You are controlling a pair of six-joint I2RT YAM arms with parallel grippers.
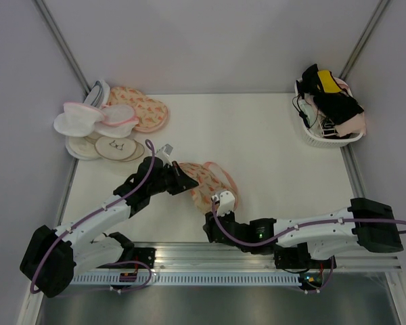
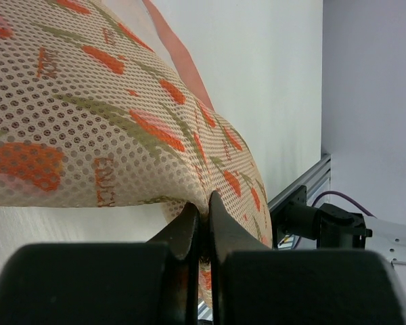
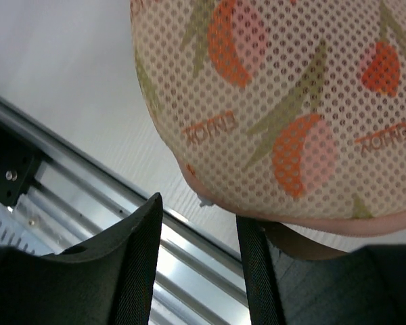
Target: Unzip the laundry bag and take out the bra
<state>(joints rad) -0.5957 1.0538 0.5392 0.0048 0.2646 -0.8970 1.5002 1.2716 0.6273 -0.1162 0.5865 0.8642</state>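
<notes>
The laundry bag [image 1: 208, 181], peach mesh with an orange carrot-like print and pink edging, lies at the table's near middle. My left gripper [image 1: 183, 177] is shut on a fold of the bag's left edge; in the left wrist view the jaws [image 2: 204, 208] pinch the mesh [image 2: 122, 115]. My right gripper [image 1: 220, 202] is open at the bag's near end. In the right wrist view [image 3: 199, 227] the bag's pink-edged rim [image 3: 291, 101] hangs just above the open fingers, with a small white tab [image 3: 204, 202] on the rim. The bra is hidden.
A second carrot-print bag [image 1: 147, 108] and several white round pouches with pink trim [image 1: 88, 125] lie at the far left. A white basket [image 1: 310, 132] with black, yellow and beige-pink garments stands at the far right. The aluminium rail [image 1: 243, 256] runs along the near edge.
</notes>
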